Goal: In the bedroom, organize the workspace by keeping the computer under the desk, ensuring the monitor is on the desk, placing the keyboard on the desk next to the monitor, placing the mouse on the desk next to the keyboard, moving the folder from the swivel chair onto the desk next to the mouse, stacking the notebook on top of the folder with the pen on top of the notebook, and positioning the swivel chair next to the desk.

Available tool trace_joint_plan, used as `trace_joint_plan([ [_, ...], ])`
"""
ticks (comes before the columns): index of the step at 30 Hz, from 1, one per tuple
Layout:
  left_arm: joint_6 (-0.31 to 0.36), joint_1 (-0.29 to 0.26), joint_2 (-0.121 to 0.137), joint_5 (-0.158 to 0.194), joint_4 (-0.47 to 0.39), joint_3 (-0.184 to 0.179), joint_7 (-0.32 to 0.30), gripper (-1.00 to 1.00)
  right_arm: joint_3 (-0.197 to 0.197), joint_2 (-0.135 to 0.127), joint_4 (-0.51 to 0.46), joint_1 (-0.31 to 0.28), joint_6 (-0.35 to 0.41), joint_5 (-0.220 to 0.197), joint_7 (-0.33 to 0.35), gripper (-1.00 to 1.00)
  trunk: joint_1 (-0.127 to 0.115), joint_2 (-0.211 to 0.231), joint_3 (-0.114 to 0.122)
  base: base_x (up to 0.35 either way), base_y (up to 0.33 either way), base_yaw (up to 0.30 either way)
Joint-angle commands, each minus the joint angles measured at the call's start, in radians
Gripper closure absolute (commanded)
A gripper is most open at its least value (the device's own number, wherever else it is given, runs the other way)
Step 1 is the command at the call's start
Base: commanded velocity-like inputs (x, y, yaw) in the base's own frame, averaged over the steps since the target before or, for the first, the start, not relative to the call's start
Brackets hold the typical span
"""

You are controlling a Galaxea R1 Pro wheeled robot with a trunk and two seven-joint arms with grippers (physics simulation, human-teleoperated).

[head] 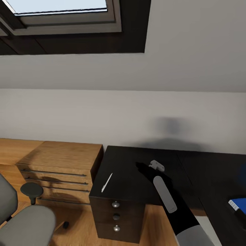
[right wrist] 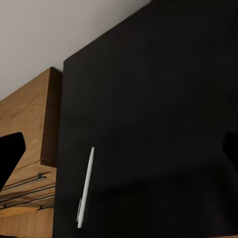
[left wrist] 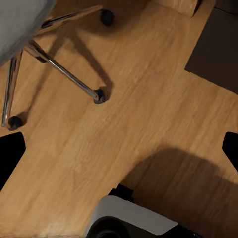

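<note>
The white pen (head: 107,182) lies on the glossy black desk (head: 136,157) near its left end, above the black drawers. My right gripper (head: 142,169) hovers over the desk top a little to the right of the pen, open and empty. In the right wrist view the pen (right wrist: 86,187) lies ahead of the spread fingertips (right wrist: 11,152), which do not touch it. A blue folder (head: 239,204) shows at the desk's right edge, cut off by the picture. The grey swivel chair (head: 24,220) stands at lower left. My left gripper (left wrist: 119,148) hangs open over the wood floor beside the chair's chrome base (left wrist: 64,74).
A low oak drawer unit (head: 61,160) stands against the wall left of the desk. Black drawers with round silver knobs (head: 116,217) sit under the desk's left end. A skylight (head: 61,10) is set in the sloped wall. My own base (left wrist: 129,220) shows on the floor.
</note>
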Motion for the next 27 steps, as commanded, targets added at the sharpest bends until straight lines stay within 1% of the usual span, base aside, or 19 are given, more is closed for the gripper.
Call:
trace_joint_plan([
  [1,-0.006,-0.001,0.002,0.011,0.0,0.001,0.006,-1.0,0.001,0.0,-0.002,-0.001,0.001,-0.008,-0.009,-1.0,0.0,-0.001,-0.003,0.0,0.0,0.124],
  [2,-0.005,-0.001,0.002,0.011,0.004,0.017,0.005,-1.0,0.001,0.0,-0.001,-0.001,0.001,-0.007,-0.009,-1.0,0.0,-0.001,-0.004,0.0,0.0,0.079],
  [6,-0.001,-0.001,0.006,0.012,0.018,0.048,0.005,-1.0,0.002,0.001,0.001,-0.001,0.002,-0.007,-0.009,-1.0,0.0,-0.001,-0.01,0.0,0.0,0.034],
  [8,-0.001,-0.001,0.016,0.015,0.019,0.053,0.006,-1.0,0.002,0.001,0.0,-0.001,0.002,-0.006,-0.009,-1.0,0.0,-0.001,-0.013,0.0,0.0,0.004],
  [9,0.0,-0.001,0.025,0.017,0.019,0.065,0.005,-1.0,0.002,0.001,0.0,-0.001,0.002,-0.005,-0.009,-1.0,0.0,-0.001,-0.014,0.0,0.0,0.002],
  [10,0.0,-0.001,0.037,0.023,0.019,0.089,0.004,-1.0,0.003,0.001,0.0,-0.001,0.002,-0.005,-0.009,-1.0,0.0,-0.001,-0.016,0.0,0.0,0.001],
  [11,0.119,-0.001,0.098,0.064,-0.117,0.253,-0.027,-1.0,0.005,0.0,0.002,-0.001,0.002,-0.005,-0.009,-1.0,0.0,-0.001,-0.017,0.0,0.0,0.0],
  [12,0.152,-0.001,0.1,0.066,-0.143,0.264,-0.029,-1.0,0.005,0.0,0.002,-0.001,0.002,-0.004,-0.01,-1.0,0.0,-0.001,-0.019,0.0,0.0,0.0],
  [13,0.219,0.0,0.104,0.068,-0.195,0.287,-0.031,-1.0,0.005,0.0,0.002,-0.001,0.002,-0.004,-0.009,-1.0,0.0,-0.001,-0.019,0.0,0.0,0.0],
  [14,0.347,-0.001,0.108,0.07,-0.344,0.392,-0.033,-1.0,0.019,0.0,0.003,-0.001,0.003,0.004,-0.009,-1.0,0.0,-0.001,-0.02,0.0,0.0,0.0],
  [15,0.387,-0.001,0.108,0.07,-0.415,0.443,-0.028,-1.0,0.047,0.0,0.004,-0.001,0.003,0.024,-0.009,-1.0,0.0,-0.001,-0.02,0.0,0.0,0.0],
  [17,0.425,-0.001,0.109,0.07,-0.461,0.467,-0.022,-1.0,0.068,0.001,0.011,-0.001,0.003,0.044,-0.011,-1.0,0.0,-0.001,-0.02,0.0,0.0,0.0],
  [18,0.481,-0.001,0.109,0.069,-0.518,0.488,-0.01,-1.0,0.086,0.003,0.031,-0.001,0.003,0.067,-0.016,-1.0,0.0,-0.001,-0.02,0.0,0.0,0.0],
  [19,0.51,-0.001,0.109,0.069,-0.548,0.499,-0.002,-1.0,0.093,0.003,0.043,-0.002,0.004,0.079,-0.02,-1.0,0.0,-0.001,-0.02,0.0,0.0,0.0],
  [20,0.561,-0.001,0.108,0.07,-0.604,0.523,0.017,-1.0,0.102,0.009,0.071,-0.003,0.006,0.1,-0.029,-1.0,0.0,-0.001,-0.02,0.0,0.0,0.0],
  [22,0.614,-0.001,0.104,0.07,-0.675,0.556,0.052,-1.0,0.11,0.022,0.123,-0.01,0.009,0.122,-0.046,-1.0,0.0,-0.001,-0.02,0.0,0.0,0.0],
  [24,0.635,-0.001,0.102,0.071,-0.712,0.569,0.076,-1.0,0.114,0.029,0.166,-0.024,0.01,0.132,-0.058,-1.0,0.0,-0.001,-0.02,0.0,0.0,0.0],
  [25,0.649,-0.001,0.1,0.071,-0.747,0.578,0.095,-1.0,0.115,0.033,0.21,-0.048,0.01,0.14,-0.073,-1.0,0.0,-0.001,-0.02,0.0,0.0,0.0],
  [27,0.658,-0.001,0.098,0.071,-0.779,0.583,0.109,-1.0,0.118,0.037,0.254,-0.08,0.011,0.149,-0.091,-1.0,0.0,-0.001,-0.02,0.0,0.0,0.0],
])
